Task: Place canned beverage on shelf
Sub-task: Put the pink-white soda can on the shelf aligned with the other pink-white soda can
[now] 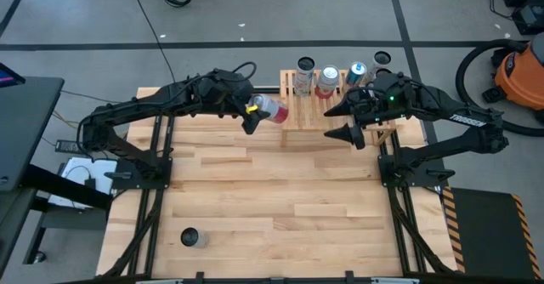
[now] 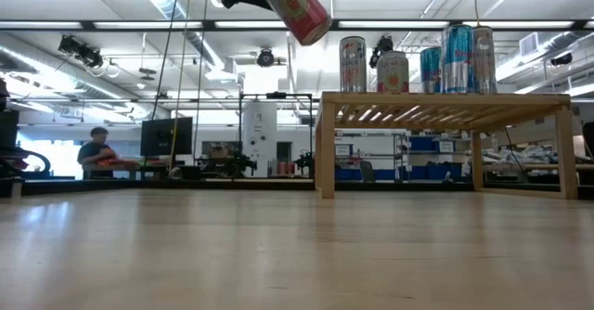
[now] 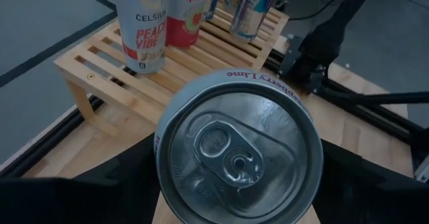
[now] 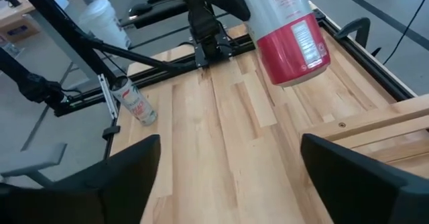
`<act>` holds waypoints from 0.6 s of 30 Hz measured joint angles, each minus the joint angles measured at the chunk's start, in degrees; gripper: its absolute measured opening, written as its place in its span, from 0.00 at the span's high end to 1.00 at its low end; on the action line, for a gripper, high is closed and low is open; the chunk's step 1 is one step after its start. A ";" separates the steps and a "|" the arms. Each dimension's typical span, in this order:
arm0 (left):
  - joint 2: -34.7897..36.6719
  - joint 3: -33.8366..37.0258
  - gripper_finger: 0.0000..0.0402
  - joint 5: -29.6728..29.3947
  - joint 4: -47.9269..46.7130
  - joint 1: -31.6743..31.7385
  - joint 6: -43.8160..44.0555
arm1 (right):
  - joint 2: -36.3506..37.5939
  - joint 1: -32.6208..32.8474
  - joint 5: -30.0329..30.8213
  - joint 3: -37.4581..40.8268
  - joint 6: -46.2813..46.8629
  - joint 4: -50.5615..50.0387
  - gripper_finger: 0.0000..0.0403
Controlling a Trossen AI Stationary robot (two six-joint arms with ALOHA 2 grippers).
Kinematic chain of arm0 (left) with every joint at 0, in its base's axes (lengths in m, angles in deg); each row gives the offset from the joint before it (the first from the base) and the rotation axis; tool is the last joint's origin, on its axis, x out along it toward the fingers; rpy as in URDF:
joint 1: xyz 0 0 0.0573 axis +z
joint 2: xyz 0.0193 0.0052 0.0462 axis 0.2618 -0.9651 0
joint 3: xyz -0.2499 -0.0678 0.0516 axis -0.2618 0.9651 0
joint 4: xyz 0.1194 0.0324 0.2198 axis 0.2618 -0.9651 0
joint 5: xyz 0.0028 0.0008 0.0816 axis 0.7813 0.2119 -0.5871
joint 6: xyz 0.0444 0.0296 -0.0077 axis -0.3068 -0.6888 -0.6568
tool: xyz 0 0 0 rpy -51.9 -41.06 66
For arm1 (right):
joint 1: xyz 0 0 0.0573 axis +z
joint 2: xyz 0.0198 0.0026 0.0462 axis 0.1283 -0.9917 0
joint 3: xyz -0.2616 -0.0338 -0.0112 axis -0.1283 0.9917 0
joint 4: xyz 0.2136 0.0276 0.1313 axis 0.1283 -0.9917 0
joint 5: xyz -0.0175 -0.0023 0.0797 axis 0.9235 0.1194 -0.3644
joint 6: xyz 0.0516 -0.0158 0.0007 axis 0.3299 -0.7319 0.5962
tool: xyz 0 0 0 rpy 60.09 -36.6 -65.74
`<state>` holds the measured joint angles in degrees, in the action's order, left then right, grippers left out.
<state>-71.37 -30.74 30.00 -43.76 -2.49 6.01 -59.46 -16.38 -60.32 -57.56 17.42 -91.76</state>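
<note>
The left gripper (image 1: 252, 114) is clamped on a red-and-white can (image 1: 272, 109), held in the air at upper centre of the high view, just left of the shelf (image 1: 310, 114). The can is tilted, its long axis slanting, base toward the shelf. Best to level it upright before lowering onto free slats, clear of the standing cans (image 1: 327, 80). The right gripper (image 1: 338, 122) hovers open by the shelf front, holding nothing.

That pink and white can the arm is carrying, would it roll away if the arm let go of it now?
Probably. The can hangs tilted in the left gripper, above the table, short of the shelf, so it would likely land on its side and roll. Its tab looks unopened, so it is likely full and fairly heavy.
</note>
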 joint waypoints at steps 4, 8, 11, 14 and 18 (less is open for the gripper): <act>0.00 0.00 0.25 0.00 0.65 0.00 2.81 | 0.00 0.00 -0.01 0.00 -0.02 0.29 0.03; 0.00 0.00 0.25 -0.01 2.16 0.00 7.53 | 0.00 0.00 -0.02 0.00 -0.09 0.42 0.01; 0.00 0.00 0.25 0.01 2.36 0.00 10.40 | 0.00 0.00 -0.02 0.00 -0.10 0.50 0.02; 0.00 0.00 0.25 0.00 2.34 0.00 13.81 | -0.02 0.00 0.04 0.00 -0.11 3.38 0.02; 0.00 0.00 0.25 -0.03 2.41 0.00 18.00 | -0.02 0.00 0.46 0.00 0.32 7.86 0.02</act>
<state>-71.37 -30.74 29.97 -41.35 -2.49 24.00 -59.49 -16.38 -59.87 -57.56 17.74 -83.90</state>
